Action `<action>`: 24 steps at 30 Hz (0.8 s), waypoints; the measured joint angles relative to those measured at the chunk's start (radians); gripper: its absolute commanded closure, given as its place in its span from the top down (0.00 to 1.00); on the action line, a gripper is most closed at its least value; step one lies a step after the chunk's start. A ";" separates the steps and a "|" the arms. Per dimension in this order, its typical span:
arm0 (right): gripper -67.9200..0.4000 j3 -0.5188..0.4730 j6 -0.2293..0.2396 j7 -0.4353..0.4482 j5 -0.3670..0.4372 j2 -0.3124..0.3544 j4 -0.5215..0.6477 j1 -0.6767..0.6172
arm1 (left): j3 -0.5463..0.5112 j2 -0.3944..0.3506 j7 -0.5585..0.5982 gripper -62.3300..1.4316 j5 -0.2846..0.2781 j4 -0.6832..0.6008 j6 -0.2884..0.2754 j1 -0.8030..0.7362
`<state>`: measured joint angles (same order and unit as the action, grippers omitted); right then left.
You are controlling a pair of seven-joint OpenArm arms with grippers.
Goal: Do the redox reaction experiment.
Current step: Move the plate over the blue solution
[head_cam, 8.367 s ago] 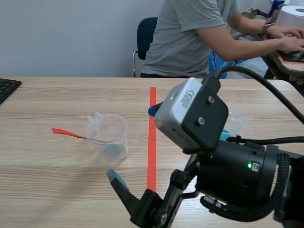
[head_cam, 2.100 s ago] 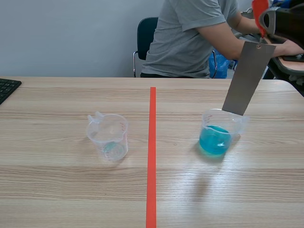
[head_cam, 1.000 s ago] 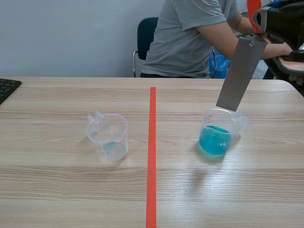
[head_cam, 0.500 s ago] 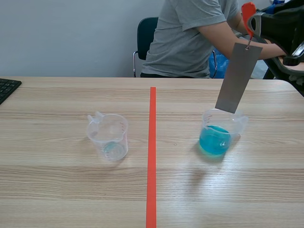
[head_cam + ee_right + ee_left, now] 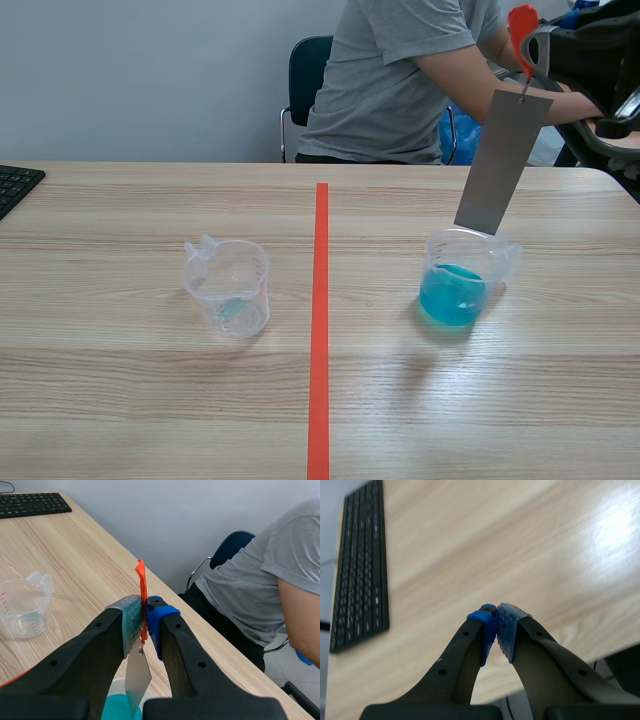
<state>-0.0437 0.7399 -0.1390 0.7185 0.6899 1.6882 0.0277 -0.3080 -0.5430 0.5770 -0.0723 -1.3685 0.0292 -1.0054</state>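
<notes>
Right claw (image 5: 144,622) pinches the orange tab (image 5: 141,587); its flat grey metal strip (image 5: 502,160) hangs tilted over the clear blue-liquid beaker (image 5: 462,285). Left claw (image 5: 496,630) is pressed together, empty.

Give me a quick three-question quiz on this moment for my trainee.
1. True or false: the grey metal strip lies flat on the table.
2. The right end effector is: A open; B shut on the orange-red tag; C shut on nothing.
3. In the scene view, the beaker of blue liquid stands ____ of the tape line.
Key: 1 false; 2 B; 3 right.
</notes>
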 measured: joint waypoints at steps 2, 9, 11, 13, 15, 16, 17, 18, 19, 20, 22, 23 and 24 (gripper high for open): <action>0.01 0.000 0.000 0.000 0.000 0.000 0.000 0.000 | 0.000 -0.011 0.019 0.05 -0.002 -0.051 -0.004 0.000; 0.01 0.000 0.000 0.000 0.000 0.000 0.000 0.000 | 0.000 -0.025 0.044 0.05 -0.008 -0.182 -0.143 0.070; 0.01 0.000 0.000 0.000 0.000 0.000 0.000 0.000 | 0.008 -0.025 0.042 0.05 -0.008 -0.195 -0.183 0.106; 0.01 0.000 0.000 0.000 0.000 0.000 0.000 0.000 | 0.021 -0.026 0.041 0.05 -0.008 -0.205 -0.220 0.135; 0.01 0.000 0.000 0.000 0.000 0.000 0.000 0.000 | 0.043 -0.025 0.040 0.05 -0.007 -0.209 -0.246 0.158; 0.01 0.000 0.000 0.000 0.000 0.000 0.000 0.000 | 0.057 -0.025 0.038 0.05 -0.007 -0.209 -0.257 0.171; 0.01 0.000 0.000 0.000 0.000 0.000 0.000 0.000 | 0.073 -0.025 0.022 0.05 -0.007 -0.209 -0.269 0.185; 0.01 0.000 0.000 0.000 0.000 0.000 0.000 0.000 | 0.090 -0.025 -0.002 0.05 -0.007 -0.209 -0.271 0.200; 0.01 0.000 0.000 0.001 0.000 0.000 0.000 0.000 | 0.108 -0.025 -0.024 0.05 -0.007 -0.209 -0.286 0.219; 0.01 0.000 0.000 0.003 0.000 0.000 0.000 0.000 | 0.127 -0.025 -0.040 0.05 -0.006 -0.209 -0.296 0.239; 0.01 0.000 0.000 0.004 0.000 0.000 0.000 0.000 | 0.176 -0.025 -0.071 0.05 -0.006 -0.209 -0.293 0.288; 0.01 0.000 0.000 0.004 0.000 0.000 0.000 0.000 | 0.202 -0.025 -0.089 0.05 -0.006 -0.209 -0.293 0.315; 0.01 0.000 0.000 0.005 0.000 0.000 0.000 0.000 | 0.228 -0.025 -0.103 0.05 -0.005 -0.209 -0.293 0.343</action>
<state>-0.0437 0.7399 -0.1345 0.7189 0.6899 1.6882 0.0277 -0.0803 -0.5678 0.4740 -0.0776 -1.5776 -0.2638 -0.6628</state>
